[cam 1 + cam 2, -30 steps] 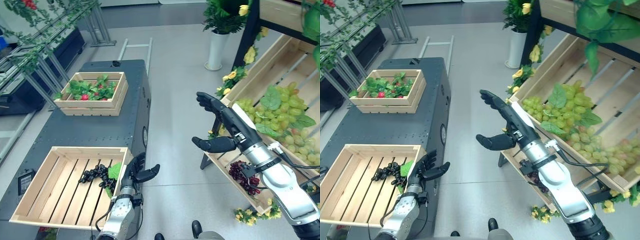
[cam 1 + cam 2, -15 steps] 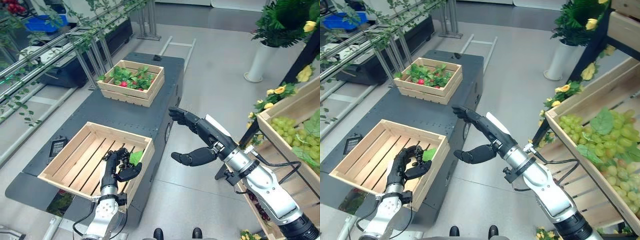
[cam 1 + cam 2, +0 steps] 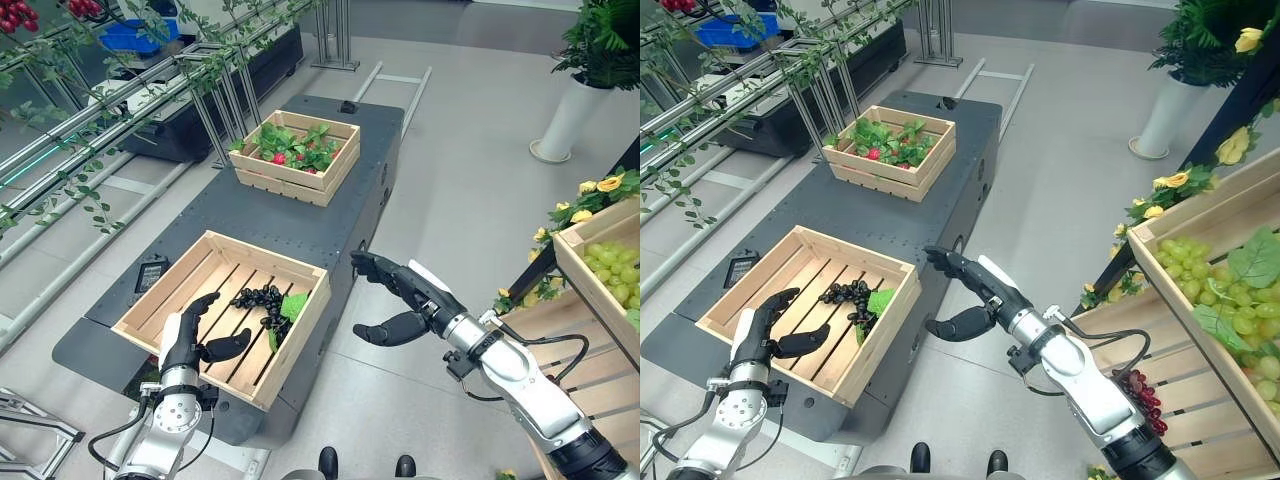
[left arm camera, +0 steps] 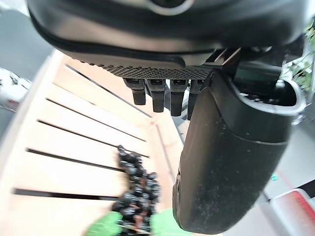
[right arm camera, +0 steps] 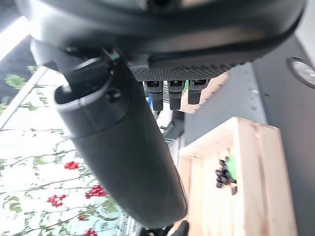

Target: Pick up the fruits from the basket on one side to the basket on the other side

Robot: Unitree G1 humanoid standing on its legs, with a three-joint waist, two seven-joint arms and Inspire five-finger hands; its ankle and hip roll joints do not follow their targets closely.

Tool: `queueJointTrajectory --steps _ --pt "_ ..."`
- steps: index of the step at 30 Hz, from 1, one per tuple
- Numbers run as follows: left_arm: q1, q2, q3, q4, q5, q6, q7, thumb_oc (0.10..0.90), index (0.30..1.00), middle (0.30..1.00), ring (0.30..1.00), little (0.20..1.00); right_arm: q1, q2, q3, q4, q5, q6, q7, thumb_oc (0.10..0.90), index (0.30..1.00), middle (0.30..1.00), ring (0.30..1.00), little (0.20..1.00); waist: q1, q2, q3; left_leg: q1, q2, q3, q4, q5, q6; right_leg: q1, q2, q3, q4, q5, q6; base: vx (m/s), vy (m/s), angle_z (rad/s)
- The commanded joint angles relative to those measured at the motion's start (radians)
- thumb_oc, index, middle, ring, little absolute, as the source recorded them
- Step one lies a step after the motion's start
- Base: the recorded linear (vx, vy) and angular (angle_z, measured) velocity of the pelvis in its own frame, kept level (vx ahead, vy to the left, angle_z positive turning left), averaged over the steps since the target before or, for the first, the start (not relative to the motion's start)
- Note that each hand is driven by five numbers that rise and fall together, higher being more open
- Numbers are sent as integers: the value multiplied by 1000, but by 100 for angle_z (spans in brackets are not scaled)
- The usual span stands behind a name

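A bunch of dark grapes (image 3: 260, 299) with a green leaf (image 3: 294, 305) lies on the slats of the near wooden crate (image 3: 155, 293), toward its right side. The crate stands on the dark bench (image 3: 300, 225). Neither robot hand holds the grapes.

The left robot hand (image 3: 190, 338) hovers over the near part of this crate, just beside the bunch but apart from it, fingers spread and relaxed, thumb pointing toward the grapes. The right robot hand (image 3: 402, 300) hangs in the air off the bench's right edge, near the crate's right wall, with fingers straight and the thumb held apart below them; it grips nothing.

Farther back on the bench stands a second wooden crate (image 3: 296, 176) with green leaves and small red fruit (image 3: 279, 157) in it. At the right, a slanted wooden shelf (image 3: 1200, 300) carries green grapes (image 3: 1205, 270), and a bunch of dark red grapes (image 3: 1140, 392) lies lower on it. Yellow flowers (image 3: 608, 184) sit by the shelf, and a white vase (image 3: 560, 123) stands on the floor behind.
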Motion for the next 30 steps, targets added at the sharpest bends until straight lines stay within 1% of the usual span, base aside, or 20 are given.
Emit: queueJointTrajectory --steps 1,2,5,6,8,9,10,11,12,13,16,19,20,21,24,27,29,30 --pt "-125 150 48 54 65 -17 29 800 900 900 900 900 -43 1 30 -46 16 -43 1 800 900 900 900 900 -8 5 -2 10 -60 -18 3 -56 11 -1 -13 -13 15 20 -24 55 87 2" --pt "-125 150 48 54 65 -17 29 800 900 900 900 900 -43 1 30 -45 16 -43 1 800 900 900 900 900 -8 5 -2 10 -60 -18 3 -56 11 -1 -13 -13 16 20 -24 57 109 3" --pt "-178 200 17 98 107 25 47 800 900 900 900 900 -43 -18 39 1 1 -28 -19 800 900 900 900 900 -23 21 34 -10 -61 -6 3 -46 13 -37 -19 -5 47 11 -23 3 116 3" --pt "-187 207 12 104 110 31 51 800 900 900 900 900 -46 -21 40 6 -1 -23 -23 800 900 900 900 900 -26 23 40 -12 -61 -4 3 -45 14 -43 -20 -3 52 10 -23 -87 149 2" --pt "-250 235 -14 148 115 51 67 800 900 900 900 900 -72 -37 50 40 -8 -24 -40 800 900 900 900 900 -39 27 90 -49 -62 7 24 -41 15 -87 -23 8 83 4 -27 -116 147 5" --pt "-262 242 -18 157 118 51 73 800 900 900 900 900 -78 -41 51 47 -7 -25 -41 800 900 900 900 900 -42 27 100 -59 -62 9 33 -42 15 -97 -24 10 90 3 -28 -206 185 4" --pt "-331 275 -39 210 147 51 98 800 900 900 900 900 -113 -59 59 77 -5 -25 -56 800 900 900 900 900 -54 26 159 -107 -58 21 69 -41 13 -146 -23 20 134 -6 -34 -207 154 0" --pt "-353 285 -44 228 154 53 97 800 900 900 900 900 -122 -64 60 84 -2 -27 -60 800 900 900 900 900 -56 24 174 -119 -57 26 78 -41 13 -159 -22 23 145 -8 -35 -245 188 -6" --pt "-389 306 -55 255 169 62 104 800 900 900 900 900 -137 -75 61 97 10 -26 -65 800 900 900 900 900 -63 19 203 -139 -54 36 95 -40 11 -179 -19 27 163 -12 -37 -124 99 -6" --pt "-400 313 -59 262 174 66 109 800 900 900 900 900 -141 -79 60 100 12 -27 -66 800 900 900 900 900 -65 17 212 -146 -53 39 101 -40 10 -185 -18 28 168 -14 -38 -164 139 -4" --pt "-513 376 -79 339 211 86 167 800 900 900 900 900 -165 -107 49 136 16 -48 -65 800 900 900 900 900 -81 -7 300 -228 -46 61 191 -48 7 -263 -8 28 250 -35 -47 -195 153 -9" --pt "-598 410 -99 375 241 101 218 800 900 900 900 900 -171 -126 43 150 13 -59 -67 800 900 900 900 900 -89 -26 343 -299 -47 79 281 -66 8 -329 -4 23 324 -57 -53 -138 131 -4" --pt "-624 421 -108 380 248 112 228 800 900 900 900 900 -174 -130 41 155 12 -66 -66 800 900 900 900 900 -91 -31 356 -318 -45 84 303 -71 9 -349 -4 20 347 -63 -55 -138 123 3" --pt "-667 436 -120 384 258 127 258 800 900 900 900 900 -179 -136 32 163 7 -75 -65 800 900 900 900 900 -94 -41 376 -359 -40 94 352 -82 10 -389 -4 14 391 -74 -61 -142 128 6" --pt "-756 460 -142 402 279 155 312 800 900 900 900 900 -194 -144 30 156 -8 -67 -71 800 900 900 900 900 -99 -59 382 -448 -27 114 440 -113 12 -476 -3 3 466 -100 -71 -93 126 8" --pt "-829 472 -162 438 294 170 353 800 900 900 900 900 -206 -150 30 163 -17 -60 -68 800 900 900 900 900 -107 -72 382 -516 -11 127 506 -138 13 -544 -3 0 527 -120 -77 -44 106 10" --pt "-853 483 -170 442 311 178 365 800 900 900 900 900 -209 -157 28 164 -16 -58 -68 800 900 900 900 900 -110 -77 382 -541 -4 132 531 -149 13 -568 -4 -1 547 -128 -81 -21 84 -2" --pt "-882 497 -191 448 331 196 382 800 900 900 900 900 -211 -162 28 168 -18 -58 -69 800 900 900 900 900 -114 -84 382 -573 2 131 561 -161 12 -596 -4 1 571 -137 -87 -15 96 -4"
